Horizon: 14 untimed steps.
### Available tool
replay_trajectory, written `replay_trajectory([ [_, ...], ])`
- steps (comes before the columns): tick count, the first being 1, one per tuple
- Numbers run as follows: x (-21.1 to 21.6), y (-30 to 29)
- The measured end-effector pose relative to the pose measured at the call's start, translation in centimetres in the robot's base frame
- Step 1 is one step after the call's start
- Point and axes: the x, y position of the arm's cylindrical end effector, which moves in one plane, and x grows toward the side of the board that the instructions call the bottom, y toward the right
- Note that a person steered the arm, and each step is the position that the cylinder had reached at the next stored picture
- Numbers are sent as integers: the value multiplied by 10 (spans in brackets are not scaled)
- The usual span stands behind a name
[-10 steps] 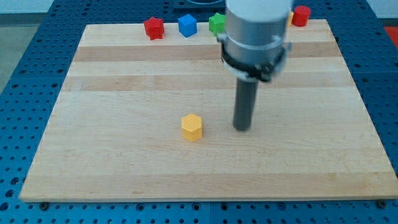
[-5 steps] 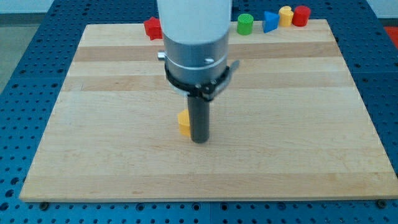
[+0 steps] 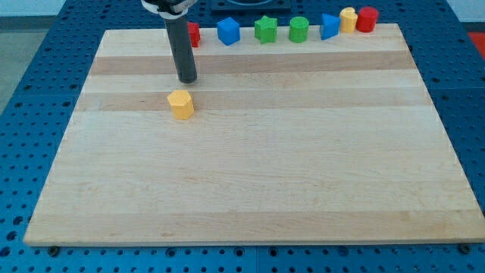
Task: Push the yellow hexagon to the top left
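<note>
The yellow hexagon lies on the wooden board, left of centre in its upper half. My tip stands just above the hexagon toward the view's top, a small gap apart from it. The rod rises from the tip out of the top of the view.
A row of blocks lines the board's top edge: a red block partly behind the rod, a blue cube, a green star, a green cylinder, a blue triangle, a yellow block and a red cylinder.
The yellow hexagon has slid up and to the left from the board's middle. My tip has moved from the hexagon's right side to just above it, toward the top left.
</note>
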Motion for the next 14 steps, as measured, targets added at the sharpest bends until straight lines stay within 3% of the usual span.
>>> replay_trajectory([
  [2, 47, 102],
  [3, 126, 114],
  [4, 165, 88],
  [6, 154, 23],
  [10, -6, -42],
  [12, -5, -58],
  [13, 36, -40],
  [14, 50, 27],
])
